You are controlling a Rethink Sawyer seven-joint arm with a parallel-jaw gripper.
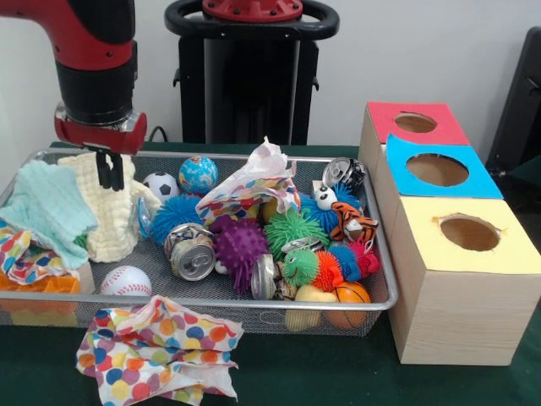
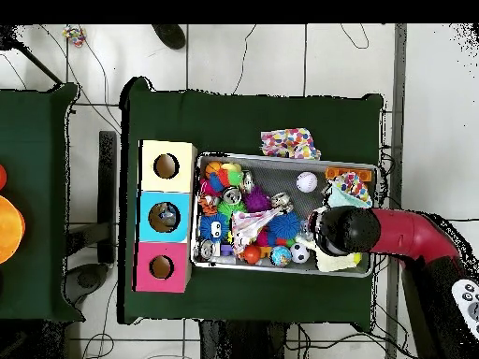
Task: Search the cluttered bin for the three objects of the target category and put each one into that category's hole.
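Scene: a red and black robot arm reaches down into the left end of a wide wire basket on a green table, as the front view shows it.
Gripper: the gripper hangs over a pale yellow cloth; its dark fingers sit close together, and the robot seems to pinch the cloth's top, though that is a judgement.
Target hole: the round hole in the blue-topped box, the middle one of three, just right of the basket.
Step in hand: probably lifting the cloth away to see what lies under it.
Doing it well: lift straight up and clear the basket rim before moving aside; keep the mint cloth lying against it from dragging along.
Boxes: three, topped red, blue and yellow.
Cloths: five visible; yellow, mint, a dotted one on the table in front, another dotted one mid-basket, a third at the basket's left end.
Cans: about four crushed ones, one near the centre.
Balls: a baseball, a football, a globe ball, a small basketball.
Spiky toys: several; the exact count is unclear in the heap.
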